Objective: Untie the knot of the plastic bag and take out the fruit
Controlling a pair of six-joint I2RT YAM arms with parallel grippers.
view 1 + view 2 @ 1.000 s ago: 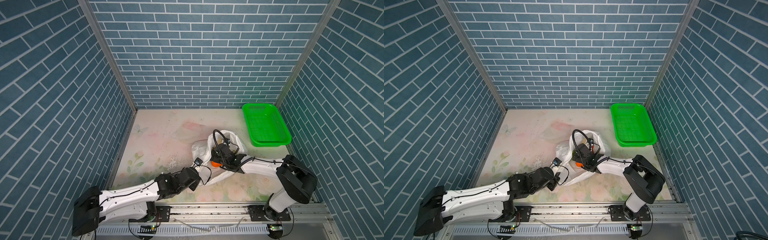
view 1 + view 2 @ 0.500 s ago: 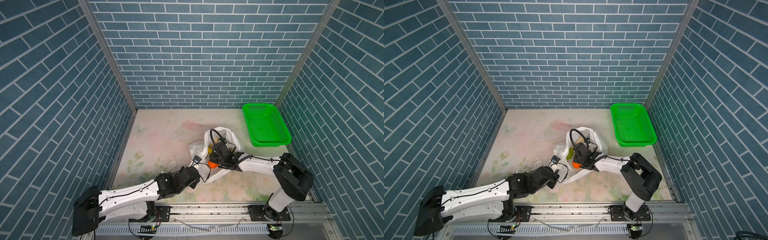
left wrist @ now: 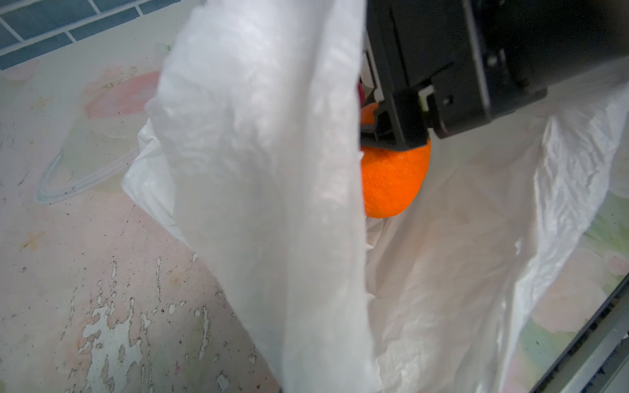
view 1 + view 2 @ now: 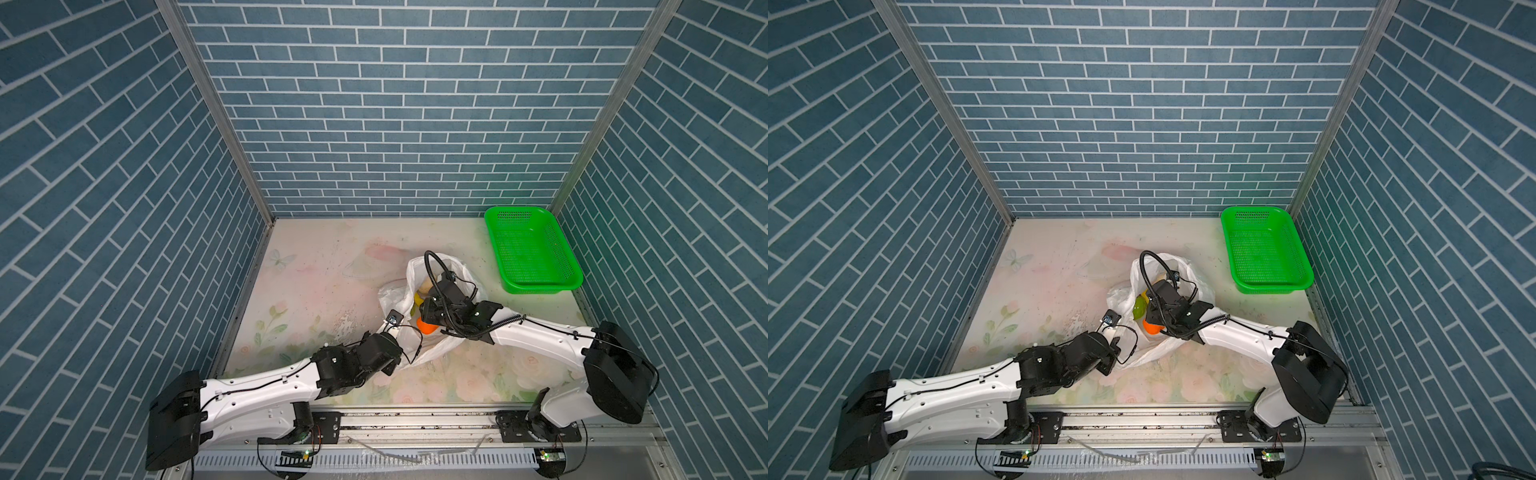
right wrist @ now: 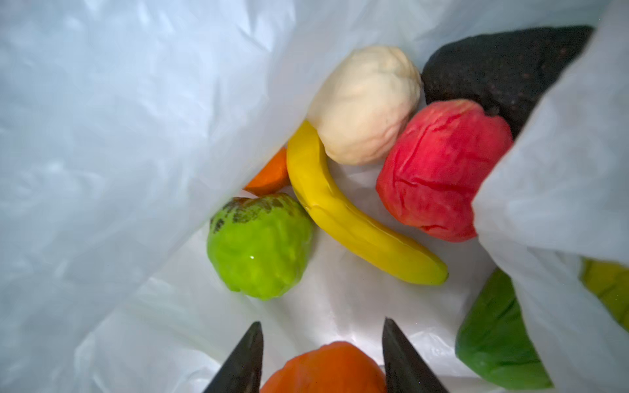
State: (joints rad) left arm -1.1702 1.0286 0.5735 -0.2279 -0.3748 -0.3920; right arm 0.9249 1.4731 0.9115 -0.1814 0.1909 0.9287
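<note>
Several fruit [image 5: 354, 217] inside plastic bag [image 3: 255, 170]; right gripper [image 5: 321, 321] tight around orange [image 5: 326, 371], left gripper [image 4: 1117, 341] tight on bag.

White arms [image 4: 257, 386], black joints [image 4: 615, 374], perhaps screws [image 4: 234, 402]

White bag [image 3: 255, 170], orange fruit [image 3: 391, 180], green basket [image 4: 540, 286]

blue brick-pattern walls [image 4: 395, 124]; pale floral floor [image 4: 316, 282], seemingly worn.
</note>
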